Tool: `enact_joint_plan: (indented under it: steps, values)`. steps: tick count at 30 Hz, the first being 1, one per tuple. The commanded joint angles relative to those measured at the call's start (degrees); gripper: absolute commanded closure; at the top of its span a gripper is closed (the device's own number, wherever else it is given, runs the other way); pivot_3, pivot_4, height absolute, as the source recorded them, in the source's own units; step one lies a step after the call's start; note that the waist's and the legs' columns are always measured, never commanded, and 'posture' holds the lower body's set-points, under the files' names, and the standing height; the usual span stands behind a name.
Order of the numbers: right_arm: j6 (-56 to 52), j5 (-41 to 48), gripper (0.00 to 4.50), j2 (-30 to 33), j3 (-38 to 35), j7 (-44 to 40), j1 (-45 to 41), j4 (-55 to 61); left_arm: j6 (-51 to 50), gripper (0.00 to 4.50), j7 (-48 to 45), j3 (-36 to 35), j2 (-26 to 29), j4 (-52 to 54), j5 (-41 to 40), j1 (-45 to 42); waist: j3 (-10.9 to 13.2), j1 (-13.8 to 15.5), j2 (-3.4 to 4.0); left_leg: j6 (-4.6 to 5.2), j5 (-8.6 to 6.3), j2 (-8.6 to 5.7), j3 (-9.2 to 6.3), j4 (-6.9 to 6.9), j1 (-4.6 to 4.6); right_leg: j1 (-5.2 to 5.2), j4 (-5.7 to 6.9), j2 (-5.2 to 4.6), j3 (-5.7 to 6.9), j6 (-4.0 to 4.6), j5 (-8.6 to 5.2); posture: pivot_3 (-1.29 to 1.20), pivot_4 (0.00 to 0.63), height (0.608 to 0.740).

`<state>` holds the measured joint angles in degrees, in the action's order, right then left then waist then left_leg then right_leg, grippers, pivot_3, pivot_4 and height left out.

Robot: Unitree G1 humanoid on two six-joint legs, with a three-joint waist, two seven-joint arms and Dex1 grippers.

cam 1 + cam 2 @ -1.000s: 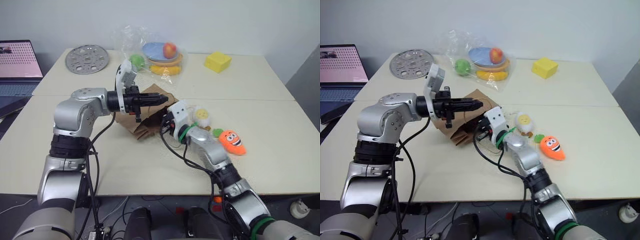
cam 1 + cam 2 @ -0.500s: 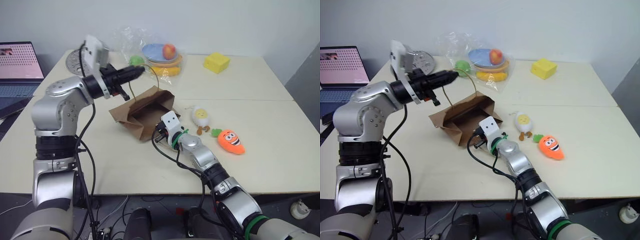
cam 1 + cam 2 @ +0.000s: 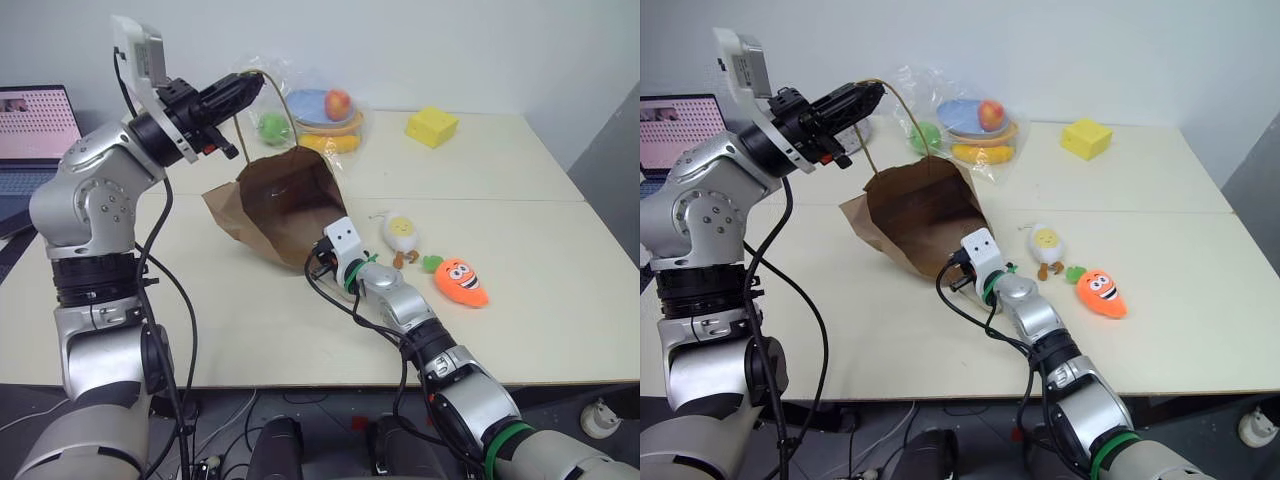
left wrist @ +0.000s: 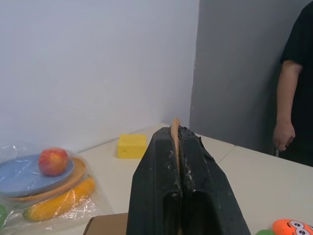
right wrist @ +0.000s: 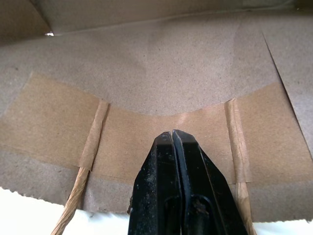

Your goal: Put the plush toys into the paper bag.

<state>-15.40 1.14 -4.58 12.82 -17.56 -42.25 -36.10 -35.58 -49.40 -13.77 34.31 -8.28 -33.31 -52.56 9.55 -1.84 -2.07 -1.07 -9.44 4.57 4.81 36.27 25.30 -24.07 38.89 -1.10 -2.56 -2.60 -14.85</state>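
Observation:
The brown paper bag (image 3: 285, 200) stands tilted on the table with its mouth open towards me. My left gripper (image 3: 248, 84) is raised above it, shut on one twine handle (image 3: 902, 110); the strand shows between the fingertips (image 4: 174, 128). At the bag's low rim my right gripper (image 3: 317, 262) is shut, its tips against the paper inside the mouth (image 5: 172, 133), between the ends of the other handle. Two plush toys lie to the right of the bag: the white-yellow egg (image 3: 402, 232) and the orange carrot (image 3: 462, 282).
Plastic-wrapped toy fruit on plates (image 3: 322, 108) and a yellow block (image 3: 433, 125) sit at the table's back. A laptop (image 3: 35, 125) stands at far left. A person (image 4: 296, 93) stands beyond the table's right side.
My left gripper rose up and to the left with the handle, lifting the flat bag so that its mouth opened. The right gripper stayed at the bag's lower rim.

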Motion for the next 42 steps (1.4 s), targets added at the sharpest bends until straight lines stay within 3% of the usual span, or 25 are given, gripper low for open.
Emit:
enact_joint_plan:
  steps: [1,6,19,22,27,33,42]
  values:
    - [0.43,0.87,4.47,0.81,-1.99,-0.93,0.58,3.44,2.67,4.50,-1.03,2.61,0.00,2.32,1.83,2.36,0.00,0.00,0.00,0.00,0.00,0.00,0.00,-0.01,0.01,-0.01,0.00,0.00,0.00,0.00,0.00,0.00,0.150,0.740]
    - [0.55,3.10,4.47,1.88,-1.61,-5.52,3.12,13.02,5.61,4.50,-1.86,5.63,-0.68,1.70,4.38,4.79,0.02,-0.02,-0.03,-0.01,0.00,0.01,0.00,-0.11,0.07,-0.10,-0.02,0.00,0.02,0.03,-0.02,0.00,0.150,0.740]
    - [-21.39,17.00,4.47,14.35,-6.19,-11.35,16.40,60.33,5.53,4.50,-4.32,8.65,-2.47,0.66,4.87,6.01,0.03,0.16,-0.04,-0.04,-0.03,0.02,-0.03,-0.25,0.12,-0.14,-0.06,0.01,0.09,0.28,-0.23,0.00,0.150,0.740]
    - [-29.13,21.10,3.92,19.53,-15.42,-8.61,22.91,70.69,5.48,4.50,-4.47,8.77,-2.52,0.67,4.89,5.94,0.03,0.36,-0.06,-0.04,-0.02,0.02,-0.05,-0.24,0.12,-0.13,-0.05,0.00,0.10,0.44,-0.33,0.00,0.150,0.740]
    - [-34.79,20.07,2.21,29.15,-23.39,-6.45,33.10,77.82,4.98,4.50,-5.56,8.95,-2.17,0.85,4.54,6.13,0.04,0.44,-0.07,-0.05,-0.03,-0.03,-0.02,-0.27,0.13,-0.08,-0.25,-0.07,0.09,0.49,-0.38,0.00,0.150,0.740]
    - [-32.79,19.83,0.06,38.37,-29.04,-12.36,49.95,77.75,4.57,4.50,-6.41,9.31,-2.48,0.96,4.39,6.24,0.06,0.22,-0.11,-0.04,-0.03,-0.01,-0.07,-0.29,0.09,-0.05,-0.25,-0.03,0.11,0.46,-0.40,0.00,0.150,0.740]
    - [-23.28,15.23,0.02,40.47,-26.29,-12.59,52.46,67.79,4.01,4.50,-6.78,9.04,-2.13,1.52,4.24,6.56,0.10,0.10,-0.18,-0.04,-0.03,-0.04,-0.04,-0.23,-0.07,0.02,-0.31,-0.06,0.00,0.39,-0.48,0.00,0.150,0.740]
